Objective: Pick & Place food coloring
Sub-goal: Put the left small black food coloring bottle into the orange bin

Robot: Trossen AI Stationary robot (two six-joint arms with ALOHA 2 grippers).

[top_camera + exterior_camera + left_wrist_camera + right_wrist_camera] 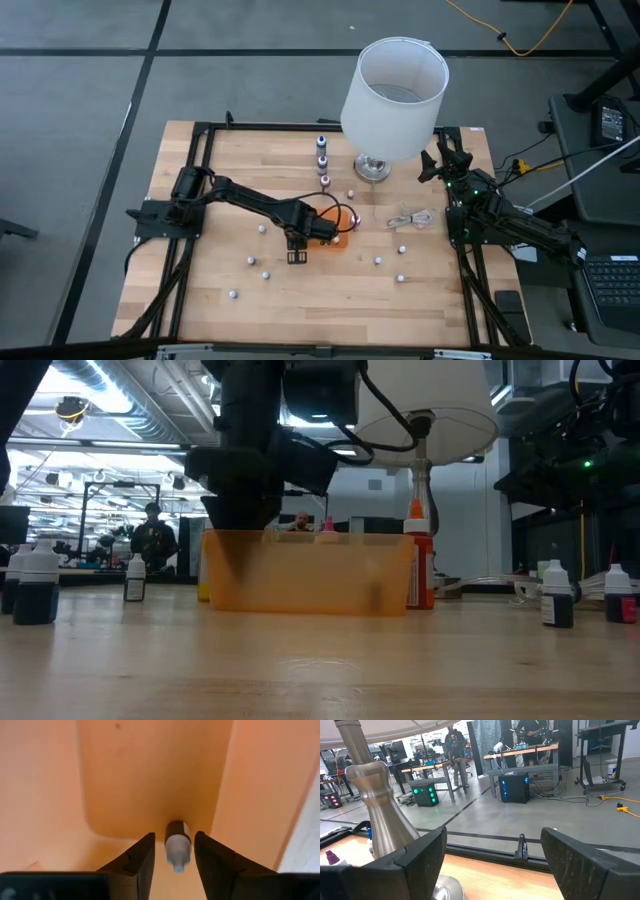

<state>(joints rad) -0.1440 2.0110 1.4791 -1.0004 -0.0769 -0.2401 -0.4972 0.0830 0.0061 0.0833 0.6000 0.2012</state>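
A small food coloring bottle point(177, 842) with a pale cap stands upright on the floor of the orange tray point(150, 775), close to one corner. It sits between the two dark fingers of the left gripper point(174, 857), which stand a little apart on either side with a narrow gap showing, so the bottle looks released rather than pinched.

To finish this step well, the fingers probably need to part further and lift straight up, so neither side drags or flicks the bottle.

The left arm reaches from the table's left edge to mid-table, its wrist pointing down into the tray. Other bottles point(264, 229) dot the wood around it. The right gripper point(492, 860) waits wide open and empty beside the lamp point(392, 95).
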